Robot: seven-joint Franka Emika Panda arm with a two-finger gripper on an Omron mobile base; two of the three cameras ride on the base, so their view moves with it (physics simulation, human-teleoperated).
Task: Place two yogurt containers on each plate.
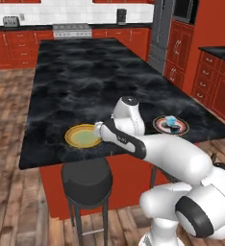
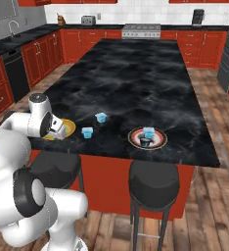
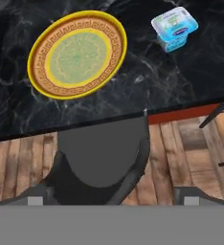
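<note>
A black marble island counter (image 2: 136,78) fills the middle of a red-cabinet kitchen, with two dark round stools (image 2: 153,184) tucked under its near edge. The white robot arm (image 1: 172,156) reaches over that near edge, close by the yellow-rimmed plate (image 3: 78,53), which lies bare of any tub near the counter's front edge. The white plate with the orange-red rim (image 2: 147,138) sits farther along the same edge, well apart from the yellow one, and carries two yogurt containers (image 2: 148,132) touching each other on its dark centre. Between the two plates, two more light-blue tubs stand on the bare marble: one (image 2: 87,132) just beside the yellow plate, the other (image 2: 101,117) a little deeper on the counter. The gripper (image 3: 112,203) hangs above the counter's edge and a stool, its fingers spread wide with nothing between them.
</note>
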